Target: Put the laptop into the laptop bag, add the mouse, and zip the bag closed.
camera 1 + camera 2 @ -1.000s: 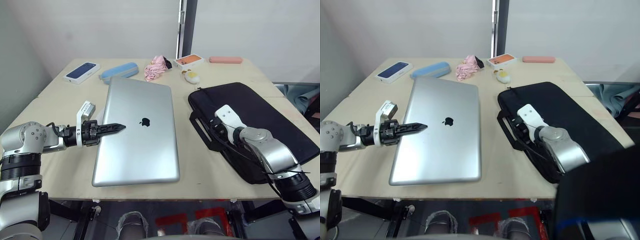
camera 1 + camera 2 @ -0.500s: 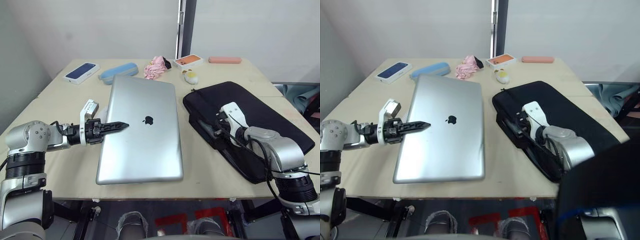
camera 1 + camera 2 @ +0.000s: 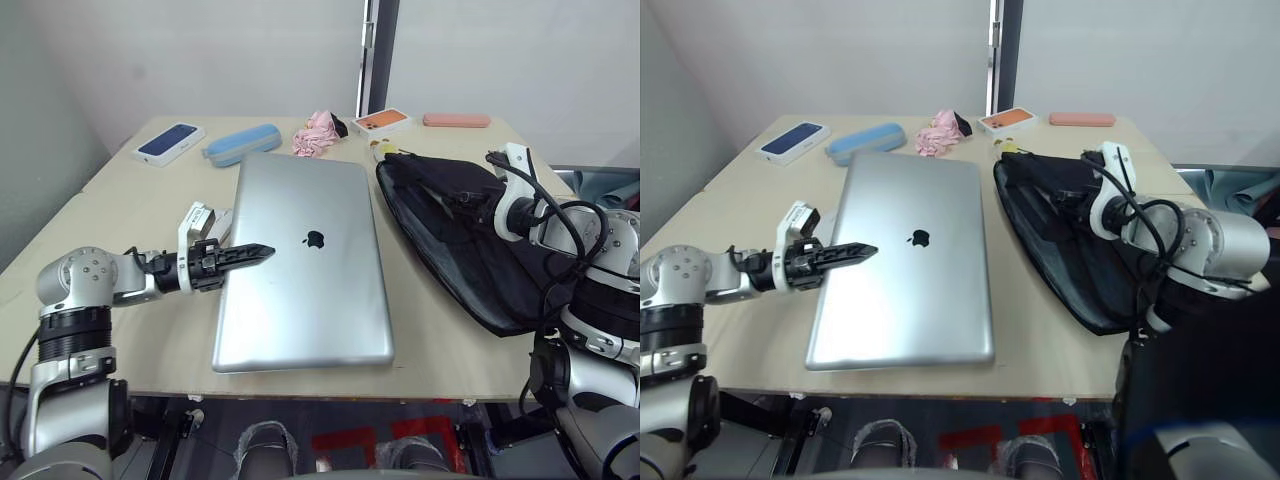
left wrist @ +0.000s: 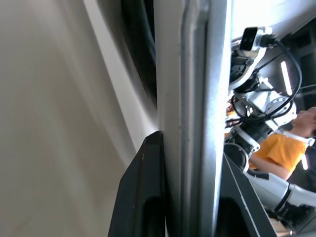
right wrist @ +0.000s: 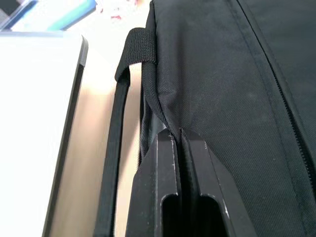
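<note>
Pinching the left edge of the laptop (image 3: 303,260), the left gripper (image 3: 258,252) has one black finger on the silver lid and the other underneath (the left wrist view shows the thin metal edge squeezed between both fingers (image 4: 143,197)). The laptop is held up off the bench (image 3: 130,210), stretching away to the right of that gripper toward the laptop bag (image 3: 470,255). The right gripper (image 5: 180,143) is pressed together on a fold of the bag's black fabric near a strap handle (image 5: 118,123), and holds that side of the bag raised off the bench, so the bag slopes down from the gripper to the bench. Just beyond the raised bag, a small yellow-white charm (image 3: 381,148) peeks out. A person in an orange shirt (image 4: 276,150) appears past the laptop's edge.
</note>
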Controlling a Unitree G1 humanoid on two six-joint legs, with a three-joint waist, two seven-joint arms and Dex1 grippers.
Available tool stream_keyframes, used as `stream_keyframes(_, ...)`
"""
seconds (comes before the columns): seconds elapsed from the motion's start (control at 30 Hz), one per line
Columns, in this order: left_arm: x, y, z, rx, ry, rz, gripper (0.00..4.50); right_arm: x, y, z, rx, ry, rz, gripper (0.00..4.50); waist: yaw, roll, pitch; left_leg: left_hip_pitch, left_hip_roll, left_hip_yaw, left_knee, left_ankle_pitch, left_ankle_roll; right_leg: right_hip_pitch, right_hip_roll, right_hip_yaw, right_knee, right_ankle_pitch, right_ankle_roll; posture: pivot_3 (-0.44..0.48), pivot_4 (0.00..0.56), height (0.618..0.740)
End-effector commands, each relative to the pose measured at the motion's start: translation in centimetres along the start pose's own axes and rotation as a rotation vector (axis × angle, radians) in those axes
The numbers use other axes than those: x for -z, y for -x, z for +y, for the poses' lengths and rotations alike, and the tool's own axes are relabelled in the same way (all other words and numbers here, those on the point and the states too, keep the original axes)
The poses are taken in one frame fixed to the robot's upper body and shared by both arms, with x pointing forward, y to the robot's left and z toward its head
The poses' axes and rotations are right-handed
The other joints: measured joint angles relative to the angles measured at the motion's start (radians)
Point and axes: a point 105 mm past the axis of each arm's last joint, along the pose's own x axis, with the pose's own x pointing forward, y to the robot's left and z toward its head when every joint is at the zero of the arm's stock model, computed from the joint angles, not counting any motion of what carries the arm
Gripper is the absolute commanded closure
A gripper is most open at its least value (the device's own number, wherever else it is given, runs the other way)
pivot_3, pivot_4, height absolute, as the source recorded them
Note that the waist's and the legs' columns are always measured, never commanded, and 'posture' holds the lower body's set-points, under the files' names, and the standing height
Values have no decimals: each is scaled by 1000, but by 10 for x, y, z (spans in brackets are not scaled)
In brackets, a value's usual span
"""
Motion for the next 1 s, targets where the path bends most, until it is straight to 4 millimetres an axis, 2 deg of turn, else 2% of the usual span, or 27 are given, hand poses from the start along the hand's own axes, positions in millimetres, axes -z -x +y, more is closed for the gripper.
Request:
stream_keyframes(0.03, -20, -12, -33, 187, -42, -75, 4190, -15, 4, 5, -19, -37, -72, 4483, 1, 0, 0, 0, 0, 0, 0, 0, 0, 0, 0, 0, 0, 0, 0, 0, 150, 740)
stream_keyframes(0.13, -13, -28, -27, 193, 26, -53, 4190, -14, 1, 7, -22, -61, -80, 4483, 3, 0, 0, 0, 0, 0, 1, 0, 0, 0, 0, 0, 1, 1, 2, 0, 150, 740)
stream_keyframes(0.23, -6, -36, -19, 157, 70, -42, 4190, -12, 0, 11, -33, -68, -80, 4483, 1, 0, 0, -1, 0, 0, 1, 0, 0, 0, 0, 0, 0, 1, 2, 0, 150, 740)
stream_keyframes(0.5, -16, -54, -3, 94, 175, -134, 4190, -14, 3, 15, -29, -72, -102, 4483, 0, 0, 0, -2, 0, -1, 1, 1, -1, -1, 0, 0, -1, 3, 8, 0, 150, 740)
stream_keyframes(0.87, -24, -81, -12, 145, 253, -184, 4190, -13, 7, 14, -11, -82, -108, 4483, 2, 0, 0, -5, 0, -1, 0, 1, -1, -1, 0, 0, -6, 9, 17, 0, 150, 740)
stream_keyframes(1.0, -28, -99, -15, 145, 288, -197, 4190, -11, 5, 19, -20, -87, -110, 4483, 2, 0, 0, -5, 0, -1, 1, 1, -1, -1, 0, 0, -6, 10, 19, 0, 150, 740)
